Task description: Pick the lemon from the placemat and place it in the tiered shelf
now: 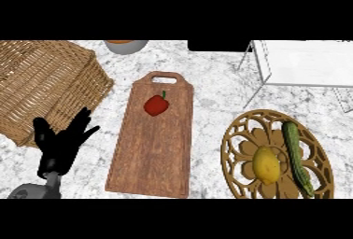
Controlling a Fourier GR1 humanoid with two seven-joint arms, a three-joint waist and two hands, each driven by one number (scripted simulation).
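This is a kitchen. A pale marbled stone tabletop (214, 84) carries a wooden cutting board (155, 144) with a red bell pepper (156, 105) on it, a wicker basket (41, 84), a round openwork placemat (238, 149) holding a lemon (266, 164) and a cucumber (296, 156), and a white wire tiered shelf (303, 63).

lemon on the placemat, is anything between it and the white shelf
Nothing visible stands between the lemon and the white shelf, only part of the placemat and bare counter. A cucumber lies beside the lemon on the placemat, on its right side.
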